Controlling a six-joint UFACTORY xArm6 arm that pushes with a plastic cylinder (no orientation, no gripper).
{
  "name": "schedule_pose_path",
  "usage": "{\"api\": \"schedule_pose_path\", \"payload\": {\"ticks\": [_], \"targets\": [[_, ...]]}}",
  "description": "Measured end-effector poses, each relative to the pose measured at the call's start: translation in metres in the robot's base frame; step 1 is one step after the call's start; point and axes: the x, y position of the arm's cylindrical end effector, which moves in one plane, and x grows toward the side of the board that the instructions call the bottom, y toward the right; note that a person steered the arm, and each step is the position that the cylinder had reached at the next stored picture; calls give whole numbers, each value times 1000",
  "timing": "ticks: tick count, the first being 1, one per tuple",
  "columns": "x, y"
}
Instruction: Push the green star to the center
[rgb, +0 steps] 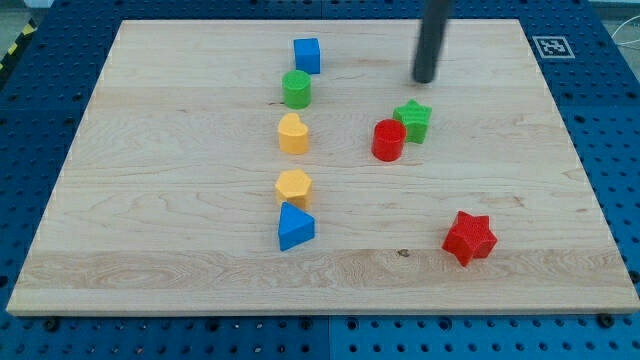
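The green star (414, 120) lies on the wooden board (150, 200), right of the middle and toward the view's top. A red cylinder (388, 139) touches it on its lower left side. My tip (425, 79) is at the end of the dark rod, just above the green star in the view and slightly to its right, with a small gap between them.
A blue cube (307, 54), a green cylinder (296, 89), a yellow rounded block (292, 133), a yellow hexagon (294, 186) and a blue triangle (295, 226) form a column left of centre. A red star (469, 237) lies at the lower right.
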Motion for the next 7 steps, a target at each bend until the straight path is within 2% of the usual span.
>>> {"api": "schedule_pose_path", "payload": {"ticks": [1, 2, 3, 7], "targets": [[20, 50], [61, 51], [87, 36], [86, -98]]}}
